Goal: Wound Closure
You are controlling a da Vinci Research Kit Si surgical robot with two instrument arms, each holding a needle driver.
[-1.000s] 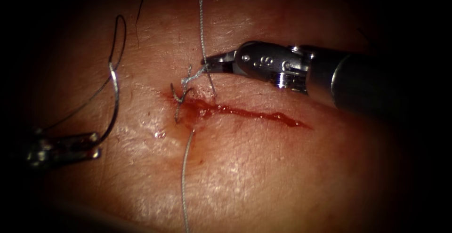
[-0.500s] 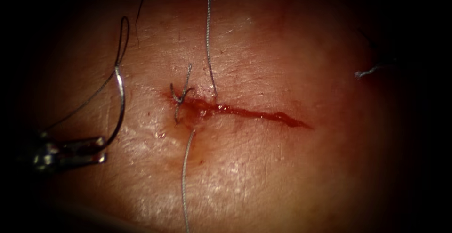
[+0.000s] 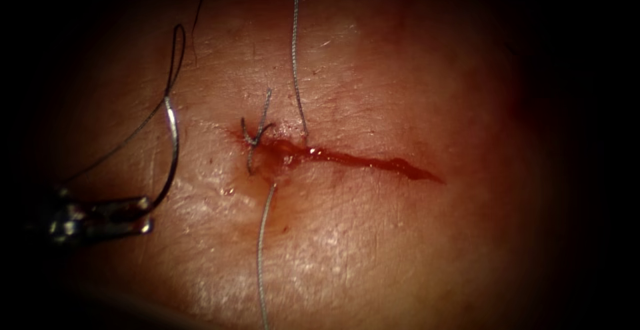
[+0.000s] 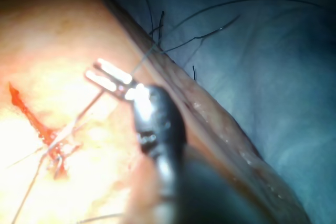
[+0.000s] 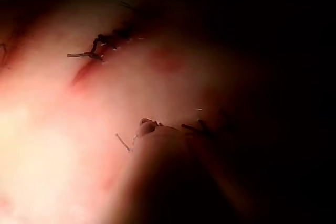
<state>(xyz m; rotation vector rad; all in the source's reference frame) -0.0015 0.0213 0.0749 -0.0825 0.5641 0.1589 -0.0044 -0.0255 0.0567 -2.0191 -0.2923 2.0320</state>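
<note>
At the far left of the endoscope view my left tool [image 3: 137,213] is shut on the curved needle [image 3: 173,150], gripping it near the end away from the thread. The needle arcs upward, free of the tissue [image 3: 400,250]. Dark thread [image 3: 175,50] loops off the needle's upper end. The red cut [image 3: 373,162] runs across the middle, with a knotted stitch [image 3: 257,137] at its left end. Another thread strand [image 3: 295,57] enters just above the cut and comes out below it [image 3: 261,250]. The left wrist view shows my left tool's jaws [image 4: 111,78] with a small gap between them, near the cut [image 4: 29,116].
Red fluid wets the cut around the knot. In the right wrist view lie a dark stitched knot [image 5: 100,43] and a short loose bit of thread [image 5: 123,142] on the tissue. Blue drape [image 4: 273,77] lies beyond the tissue's edge, with loose dark strands on it.
The right tool, shut on thread beside the knot a second ago, has drawn away to the right out of the endoscope view, taking a short pale piece of thread. The left tool barely shifted.
</note>
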